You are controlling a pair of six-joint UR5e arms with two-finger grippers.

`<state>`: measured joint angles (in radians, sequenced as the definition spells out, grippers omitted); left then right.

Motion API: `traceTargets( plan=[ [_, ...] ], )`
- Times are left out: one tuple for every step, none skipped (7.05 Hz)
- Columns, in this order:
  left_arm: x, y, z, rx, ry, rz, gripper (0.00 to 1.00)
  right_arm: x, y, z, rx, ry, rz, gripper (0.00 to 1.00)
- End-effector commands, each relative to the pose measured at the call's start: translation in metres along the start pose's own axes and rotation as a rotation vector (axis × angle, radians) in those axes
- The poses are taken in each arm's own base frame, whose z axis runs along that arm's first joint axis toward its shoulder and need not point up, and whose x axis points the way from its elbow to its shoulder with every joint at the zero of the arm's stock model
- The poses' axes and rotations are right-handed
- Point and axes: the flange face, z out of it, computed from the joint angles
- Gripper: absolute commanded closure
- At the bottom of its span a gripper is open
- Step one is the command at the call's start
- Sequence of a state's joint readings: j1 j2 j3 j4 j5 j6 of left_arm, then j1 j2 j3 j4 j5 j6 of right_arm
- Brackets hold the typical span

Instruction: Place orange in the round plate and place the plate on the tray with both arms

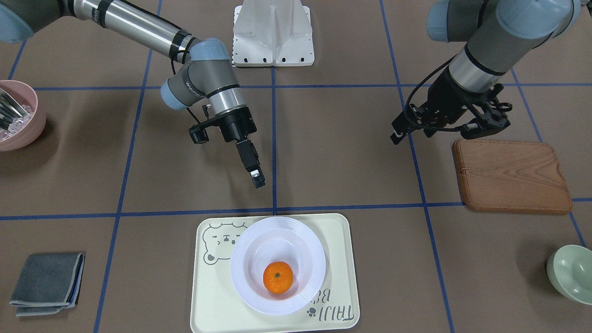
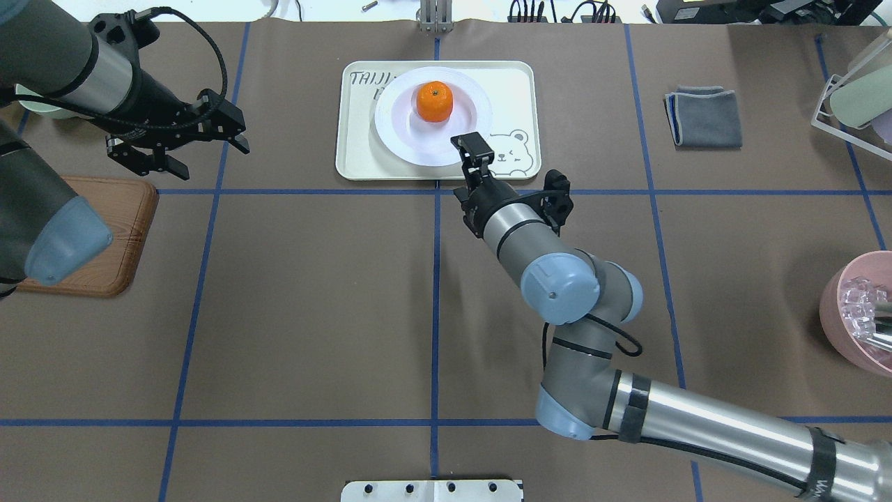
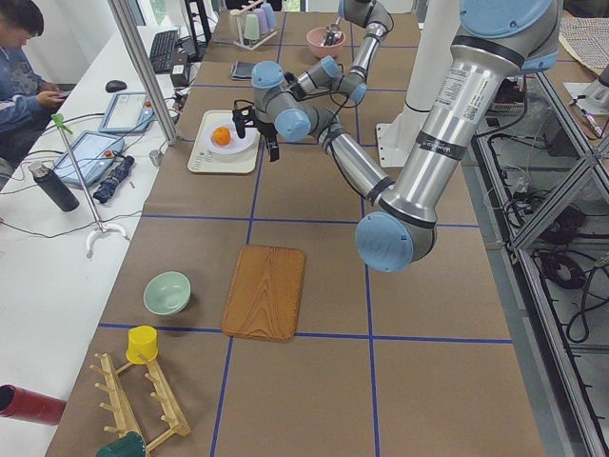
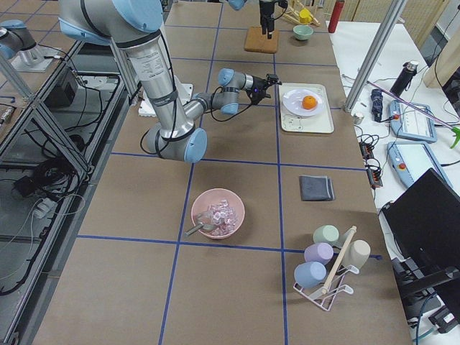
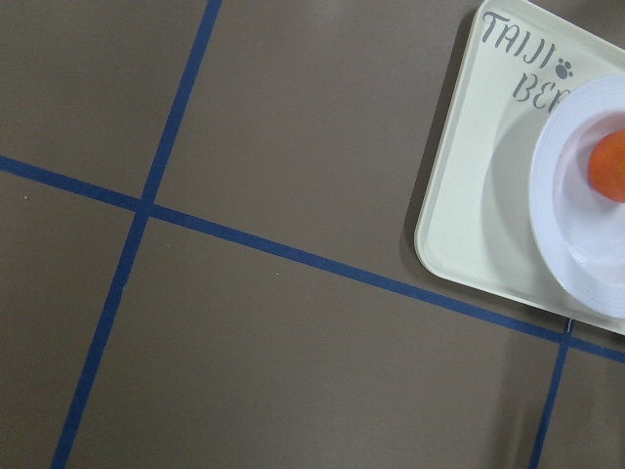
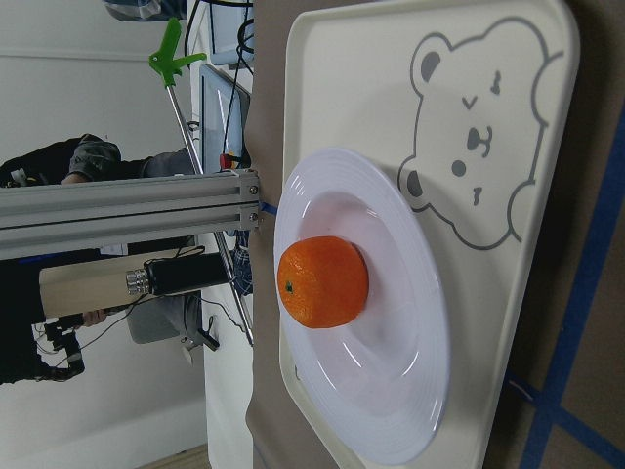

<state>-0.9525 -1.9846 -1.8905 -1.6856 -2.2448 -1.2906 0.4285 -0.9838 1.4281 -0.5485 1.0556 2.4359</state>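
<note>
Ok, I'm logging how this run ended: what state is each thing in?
orange: resting in the round plate
round plate: upright on the tray, holding the orange
tray: lying flat, carrying the plate
left gripper: open, empty, far from the tray
right gripper: open, empty, raised near the tray

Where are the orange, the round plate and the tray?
orange (image 1: 278, 277), exterior front-facing view, on the fruit's middle.
round plate (image 1: 245, 277), exterior front-facing view, on its ridged rim.
tray (image 1: 210, 300), exterior front-facing view, on a bare corner area.
</note>
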Motion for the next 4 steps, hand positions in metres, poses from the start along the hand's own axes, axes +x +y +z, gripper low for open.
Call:
traceTargets(
  plan=[
    [-0.001, 0.000, 0.000, 0.000, -0.001, -0.001, 0.02, -0.021, -0.080, -0.041, -0.084, 0.090, -0.184, 0.00],
    [-0.003, -0.002, 0.000, 0.003, -0.005, 0.047, 0.02, -0.038, -0.121, -0.067, -0.122, 0.123, -0.284, 0.00],
    [-0.030, -0.010, 0.000, 0.012, -0.031, 0.089, 0.02, -0.048, -0.170, -0.085, -0.160, 0.187, -0.404, 0.00],
    [-0.053, -0.022, -0.009, 0.029, -0.046, 0.147, 0.02, -0.073, -0.222, -0.096, -0.215, 0.247, -0.515, 0.00]
  ],
)
